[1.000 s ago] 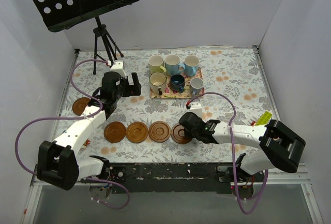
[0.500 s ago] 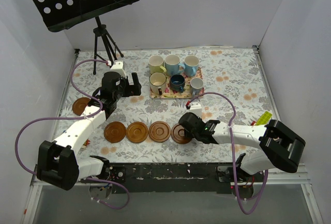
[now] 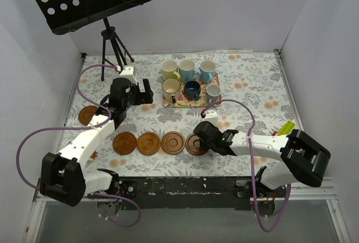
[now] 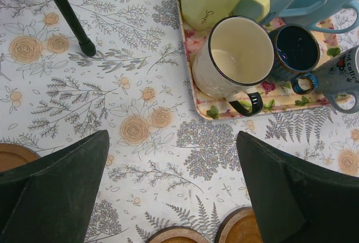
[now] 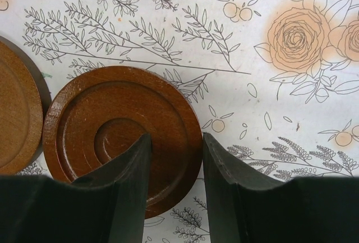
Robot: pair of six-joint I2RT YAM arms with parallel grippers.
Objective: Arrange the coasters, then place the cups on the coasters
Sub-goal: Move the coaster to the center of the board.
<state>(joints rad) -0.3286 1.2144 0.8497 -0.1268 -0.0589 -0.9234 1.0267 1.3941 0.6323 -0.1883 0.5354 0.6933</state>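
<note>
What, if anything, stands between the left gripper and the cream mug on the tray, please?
Nothing visible does. Only bare tablecloth and the tray's low rim lie between the open left gripper and the cream mug, which stands at the tray's near-left corner.

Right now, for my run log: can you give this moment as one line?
left gripper open, empty | right gripper gripping rightmost wooden coaster | mugs on floral tray
</note>
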